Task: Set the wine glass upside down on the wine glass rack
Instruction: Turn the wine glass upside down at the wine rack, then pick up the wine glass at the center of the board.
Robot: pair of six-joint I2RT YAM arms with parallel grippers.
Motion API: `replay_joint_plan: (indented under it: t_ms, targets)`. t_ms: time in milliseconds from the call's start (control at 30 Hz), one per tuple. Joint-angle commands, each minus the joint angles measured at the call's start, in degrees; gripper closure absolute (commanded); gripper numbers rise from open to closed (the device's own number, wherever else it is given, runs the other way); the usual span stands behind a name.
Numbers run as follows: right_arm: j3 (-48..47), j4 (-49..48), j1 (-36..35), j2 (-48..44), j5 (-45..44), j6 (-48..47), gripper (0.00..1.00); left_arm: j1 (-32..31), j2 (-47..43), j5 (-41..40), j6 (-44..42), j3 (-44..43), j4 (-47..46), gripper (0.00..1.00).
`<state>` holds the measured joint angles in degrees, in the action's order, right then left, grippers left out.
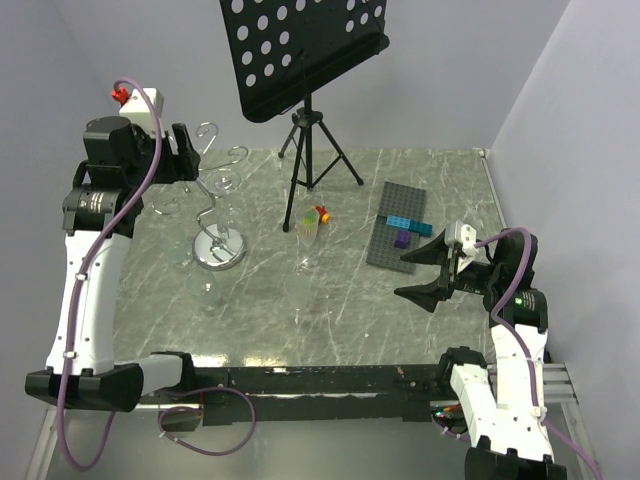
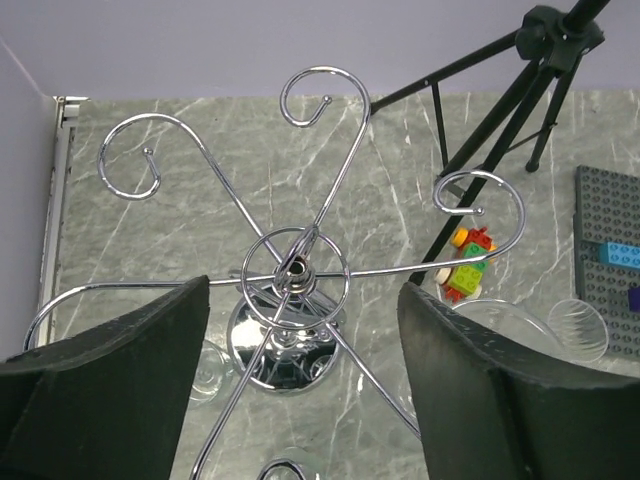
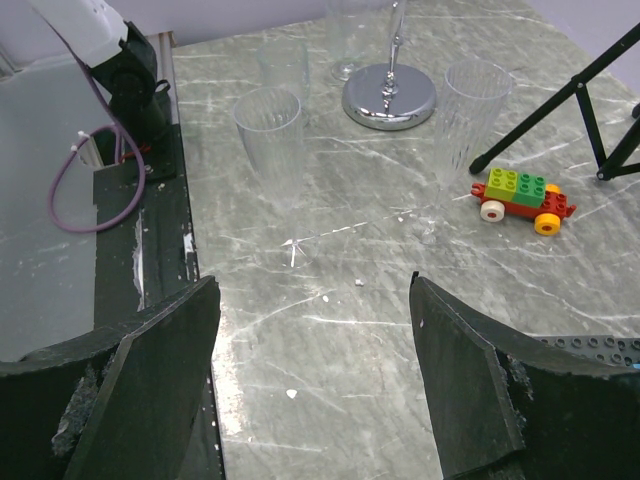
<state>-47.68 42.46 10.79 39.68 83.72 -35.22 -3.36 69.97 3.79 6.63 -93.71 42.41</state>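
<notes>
- Top external view: wine glass rack (image 1: 218, 215) stands on the grey marbled counter (image 1: 350, 320), left of centre. Its long axis is vertical, with the round mirror base (image 1: 220, 250) down and the curled hook arms up.
- Left wrist view, looking down on the rack: hook arms fan out from a central ring (image 2: 295, 268). The 3 curls fully in frame hang bare.
- Wine glass (image 3: 350, 38): clear and hard to make out. The right wrist view shows it on the counter just behind the rack's base, foot down and long axis vertical. The frame's top edge crops its bowl. It is not yet on the rack.
- Left jaws: spread wide, gripping nothing, held above the rack's top. The central ring lies between the 2 fingers (image 2: 110, 380).
- Right jaws: spread wide, gripping nothing, over the counter at the right side. They are well apart from the rack and near a grey studded baseplate (image 1: 400, 225).
- Other items: clear ribbed cups (image 3: 270, 135) near the rack's base, a toy brick car (image 3: 520, 195), and a black tripod music stand (image 1: 300, 70) at the rear.
</notes>
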Motion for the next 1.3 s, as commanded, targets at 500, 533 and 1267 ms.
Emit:
replay_joint_plan:
  t_ms: [500, 533, 1267]
  targets:
    - [-1.19, -1.77, 0.29, 0.05, 7.16, -1.25, 0.17, 2.21, 3.68, 6.32, -4.96, 0.46, -4.88, 0.46]
    - [-1.19, -1.76, 0.37, 0.05, 7.16, -1.25, 0.17, 2.13, 3.85, 6.58, -4.88, 0.46, -4.88, 0.46]
    - [-1.27, -1.76, 0.29, 0.05, 7.24, -1.25, 0.17, 2.39, 4.64, 7.02, -4.96, 1.60, -5.76, 0.53]
